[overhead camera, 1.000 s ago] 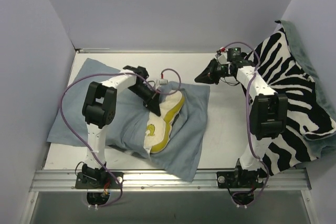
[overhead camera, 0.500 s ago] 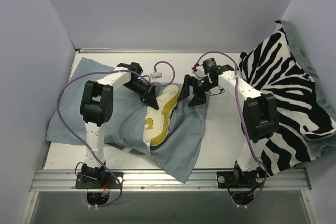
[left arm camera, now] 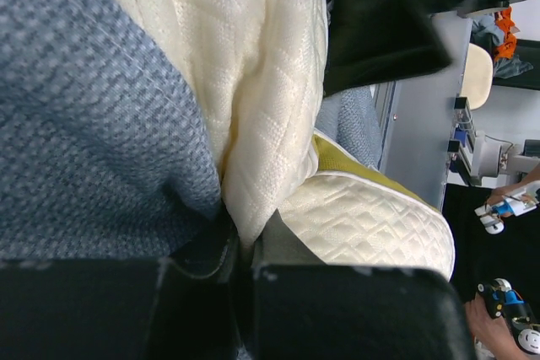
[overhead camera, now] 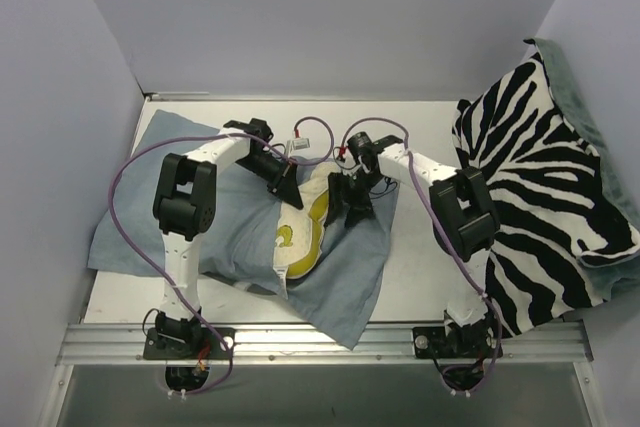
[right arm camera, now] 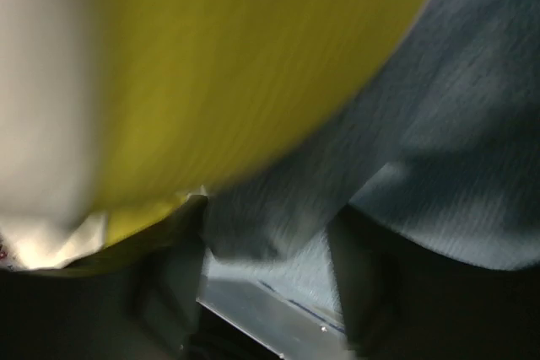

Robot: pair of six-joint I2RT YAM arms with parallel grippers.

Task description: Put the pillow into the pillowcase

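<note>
1. Over the last second the right gripper [overhead camera: 352,215] swung from beside the zebra cloth [overhead camera: 540,167] to the pillow's [overhead camera: 303,232] right edge, down at the blue cloth.
2. The left gripper [overhead camera: 287,190] stayed at the pillow's far end. In its wrist view the fingers were together, clamped on a fold of cream knit, with the case [overhead camera: 225,212] pressed against it.
3. The right wrist view was blurred, but the jaws stood apart with blue-grey cloth bunched between them and the yellow band just above.
4. So both arms now met at the case's mouth. The right one seemed ready to catch the case edge and draw it over the pillow.
5. The case held only part of the pillow. Its left side lay under blue cloth, while the yellow band and some cream face were exposed.
</note>
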